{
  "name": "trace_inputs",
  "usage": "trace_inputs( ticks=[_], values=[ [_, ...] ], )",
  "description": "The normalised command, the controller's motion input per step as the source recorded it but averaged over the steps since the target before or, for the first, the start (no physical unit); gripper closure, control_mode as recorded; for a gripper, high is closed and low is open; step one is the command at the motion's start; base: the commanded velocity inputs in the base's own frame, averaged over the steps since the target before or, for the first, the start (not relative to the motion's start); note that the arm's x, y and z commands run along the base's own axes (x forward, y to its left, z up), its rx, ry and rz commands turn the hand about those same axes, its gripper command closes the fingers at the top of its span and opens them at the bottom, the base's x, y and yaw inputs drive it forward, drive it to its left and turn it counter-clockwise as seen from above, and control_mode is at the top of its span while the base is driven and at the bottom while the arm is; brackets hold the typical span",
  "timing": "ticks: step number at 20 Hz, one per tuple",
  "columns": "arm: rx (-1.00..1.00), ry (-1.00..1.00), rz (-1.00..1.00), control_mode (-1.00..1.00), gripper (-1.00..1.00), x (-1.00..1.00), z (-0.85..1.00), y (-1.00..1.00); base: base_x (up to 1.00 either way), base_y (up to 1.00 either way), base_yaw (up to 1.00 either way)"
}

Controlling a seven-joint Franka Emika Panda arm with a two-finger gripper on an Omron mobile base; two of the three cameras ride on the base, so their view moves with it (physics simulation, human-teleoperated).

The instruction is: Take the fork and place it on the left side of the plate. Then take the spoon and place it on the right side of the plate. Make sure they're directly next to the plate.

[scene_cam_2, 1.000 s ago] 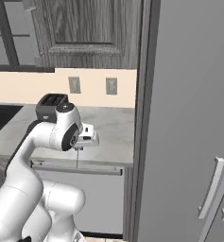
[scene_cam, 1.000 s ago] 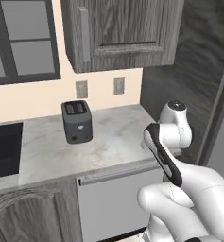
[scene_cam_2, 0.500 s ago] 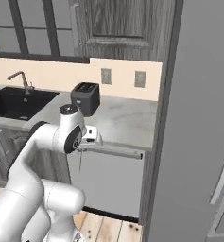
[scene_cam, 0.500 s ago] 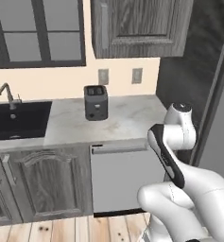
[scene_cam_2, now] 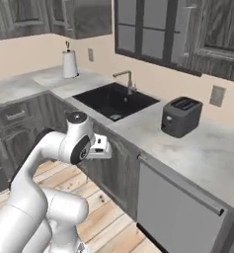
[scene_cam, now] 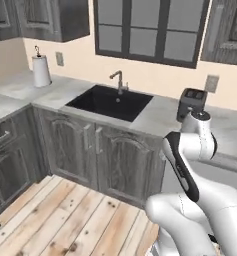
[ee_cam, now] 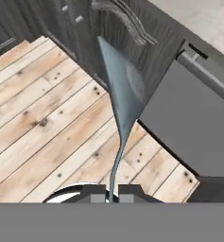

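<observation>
The thin silver-grey metal utensil (ee_cam: 121,94), fork or spoon I cannot tell, juts from the gripper (ee_cam: 112,191), jaws clenched on its handle, above the wooden plank floor (ee_cam: 42,127). A firm, level carry seems wise; release only directly beside the plate.

We see our arm folded up close over the base, elbow high, wrist bent fwd & down. Gripper (ee_cam: 112,193) points at the floor; finger tips (ee_cam: 98,191) nearly together, clamped on a thin utensil (ee_cam: 120,90) w/ its handle pinched between them.
</observation>
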Motion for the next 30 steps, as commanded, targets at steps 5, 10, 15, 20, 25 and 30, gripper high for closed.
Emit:
trace_inputs(
  ticks=[5, 10, 15, 20, 25, 30],
  values=[
    [0.0, 0.0, 0.0, 1.0, 1.0, 0.0, 0.0, 0.0, -0.04, 0.0, 0.99],
    [0.0, 0.0, 0.0, 1.0, 1.0, 0.0, 0.0, 0.0, 0.07, 0.0, 0.94],
    [0.0, 0.0, 0.0, 1.0, 1.0, 0.0, 0.0, 0.0, 0.21, 0.06, 0.78],
    [0.0, 0.0, 0.0, 1.0, 1.0, 0.0, 0.0, 0.0, 0.26, 0.09, 0.75],
    [0.0, 0.0, 0.0, 1.0, 1.0, 0.0, 0.0, 0.0, 0.39, 0.1, 0.66],
    [0.0, 0.0, 0.0, 1.0, 1.0, 0.0, 0.0, 0.0, 0.45, 0.1, 0.62]
  ],
)
